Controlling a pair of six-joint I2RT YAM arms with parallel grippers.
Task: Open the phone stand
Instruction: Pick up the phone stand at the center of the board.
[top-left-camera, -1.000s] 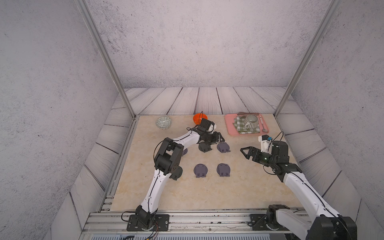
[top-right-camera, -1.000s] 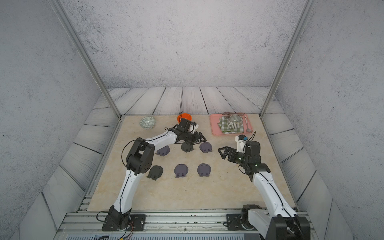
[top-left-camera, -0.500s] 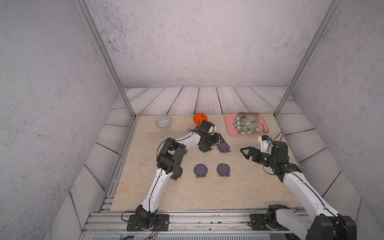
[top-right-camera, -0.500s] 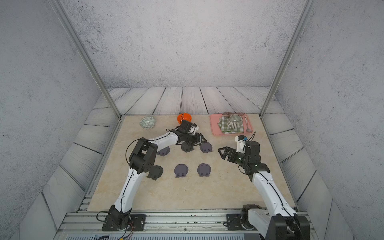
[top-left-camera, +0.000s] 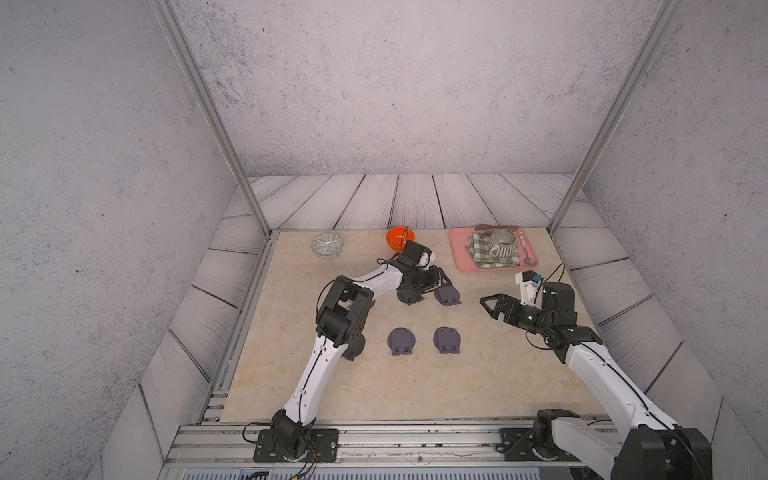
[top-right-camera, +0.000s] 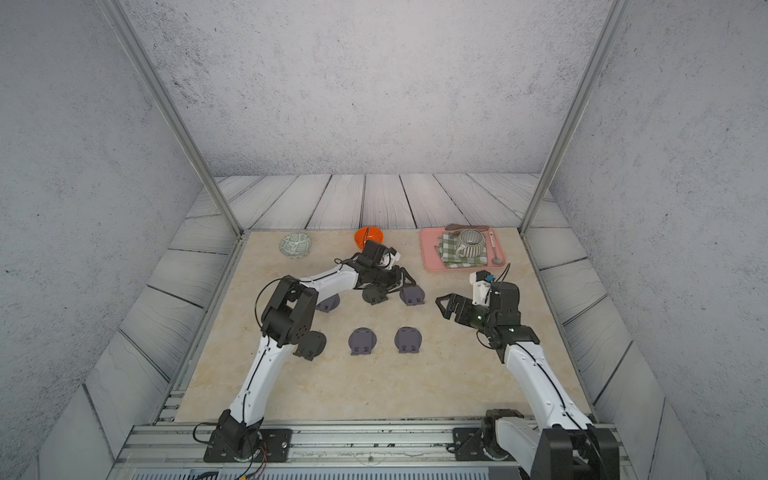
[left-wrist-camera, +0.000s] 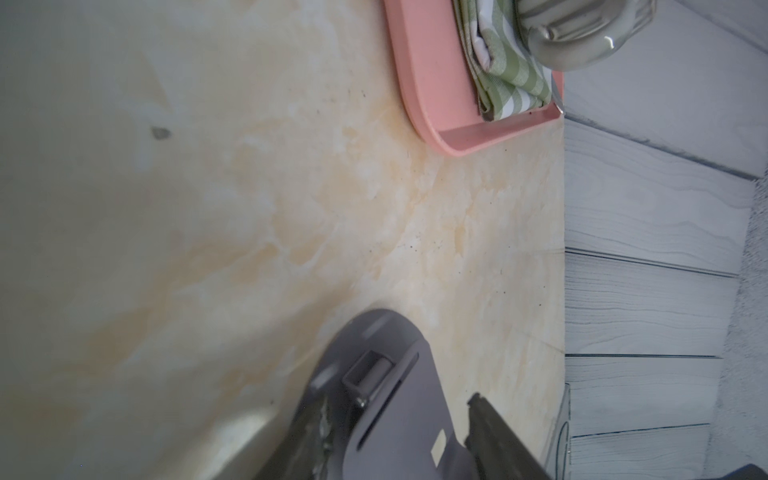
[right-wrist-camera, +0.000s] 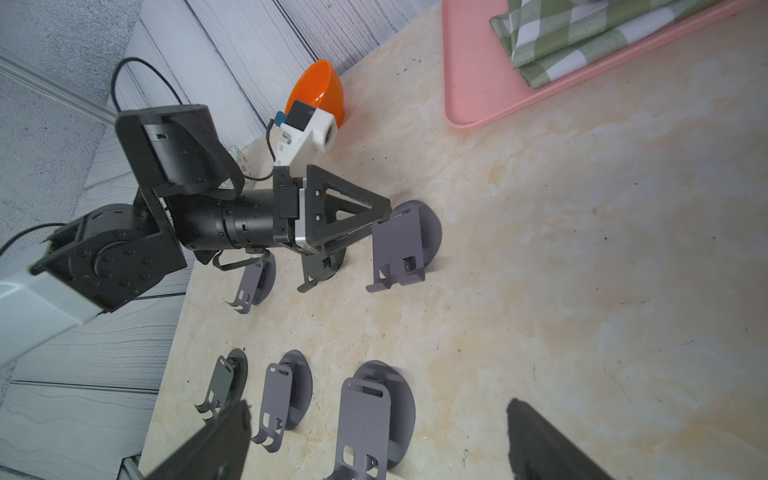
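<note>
The grey phone stand (top-left-camera: 448, 296) (top-right-camera: 412, 296) rests about halfway back on the table, right of the middle. In the right wrist view its plate (right-wrist-camera: 398, 245) is tilted up off its round base. My left gripper (top-left-camera: 438, 284) (left-wrist-camera: 399, 399) reaches over it, jaws on either side of the plate's top. One finger (left-wrist-camera: 307, 436) lies against the plate; the other finger (left-wrist-camera: 494, 440) is at its edge, and contact is unclear. My right gripper (top-left-camera: 488, 305) (right-wrist-camera: 379, 405) hovers open to the right, holding nothing.
Two flat grey stands (top-left-camera: 402, 340) (top-left-camera: 446, 340) lie nearer the front, with black stands (top-left-camera: 409, 296) (top-right-camera: 309, 343) by the left arm. At the back are an orange bowl (top-left-camera: 400, 237), a patterned bowl (top-left-camera: 327, 244) and a pink tray (top-left-camera: 459, 259) holding cloth, mug and spoon.
The left gripper's jaws have narrowed around the stand's plate, and the left arm has shifted slightly. The right arm has not moved.
</note>
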